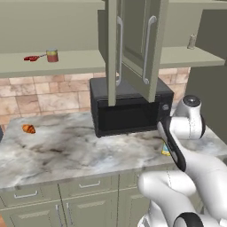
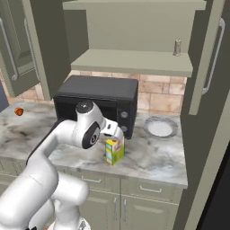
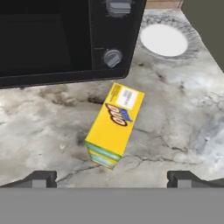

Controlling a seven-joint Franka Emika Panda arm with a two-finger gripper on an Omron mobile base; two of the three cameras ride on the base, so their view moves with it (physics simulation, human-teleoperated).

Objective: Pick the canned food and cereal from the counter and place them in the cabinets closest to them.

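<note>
Hovering above the cereal [image 3: 114, 124] with the end effector [image 3: 112, 178] spread wide and holding nothing, two dark fingertips [image 3: 40, 178] flanking the box from either side in the hand view. One cereal box, standing upright on the tabletop [image 2: 148, 157] just in front of the microwave [image 2: 96, 101], long axis vertical; seen from above, its printed yellow face running from the 7 o'clock corner up toward 1 o'clock. In the right base view, box [image 2: 114, 150] directly beneath the white wrist, apart from it. One white plate [image 2: 160, 128] at 2 o'clock of the box, near the wall. One can of canned food [image 1: 52, 55] resting on the lower shelf of the open cabinets [image 1: 133, 44], at 10 o'clock of the microwave, just beside one small red thing [image 1: 31, 58] with a stem. One croissant [image 1: 29, 129] on the tabletop far toward 9 o'clock. One small grey bottle [image 2: 177, 47] on the right-hand shelf. Arm bent at the elbow, forearm reaching forward over the tabletop edge, hand pitched downward.
</note>
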